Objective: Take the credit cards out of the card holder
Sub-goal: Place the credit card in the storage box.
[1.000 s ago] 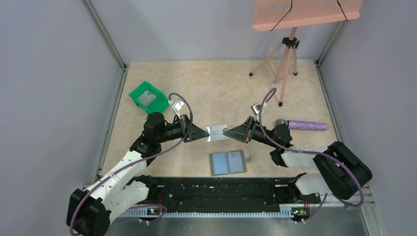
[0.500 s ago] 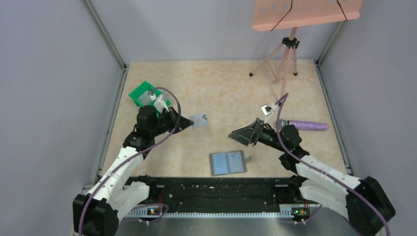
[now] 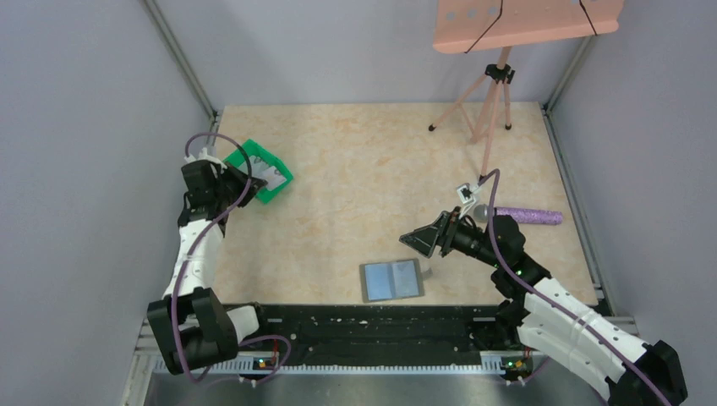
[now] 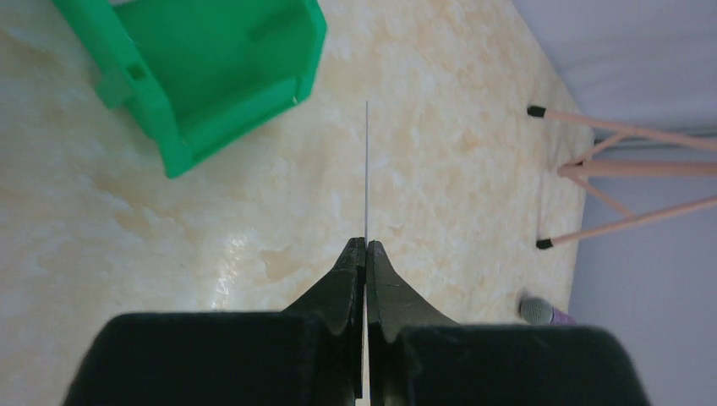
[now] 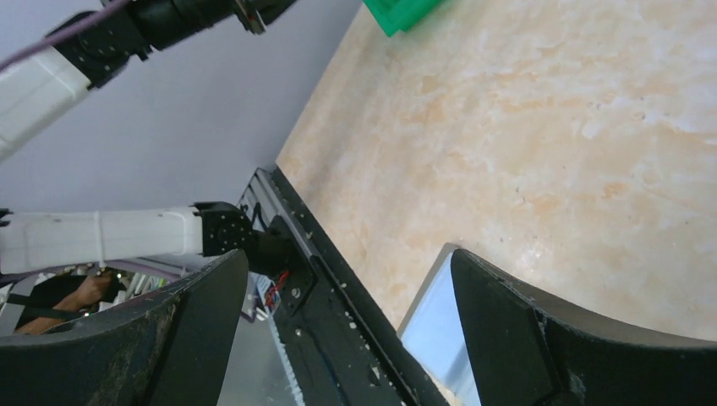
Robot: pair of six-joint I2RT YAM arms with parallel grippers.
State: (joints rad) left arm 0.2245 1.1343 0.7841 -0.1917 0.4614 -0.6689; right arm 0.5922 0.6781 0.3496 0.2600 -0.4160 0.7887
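1 card (image 4: 366,169), pinched edge-on in the closed left pincer (image 4: 365,245), could fall short of the bin (image 4: 211,76) ahead-left of it if released now; right pincer (image 3: 418,239) stands open.

Beige marbled table (image 3: 363,161): green bin (image 3: 272,191) at ten o'clock, open card holder (image 3: 391,280) at six, purple cylinder (image 3: 528,216) at three, tripod (image 3: 489,127) at one.

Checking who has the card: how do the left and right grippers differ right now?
The left gripper is shut on a card, by the green bin; the right gripper stands open and empty, near the card holder. Both are black.
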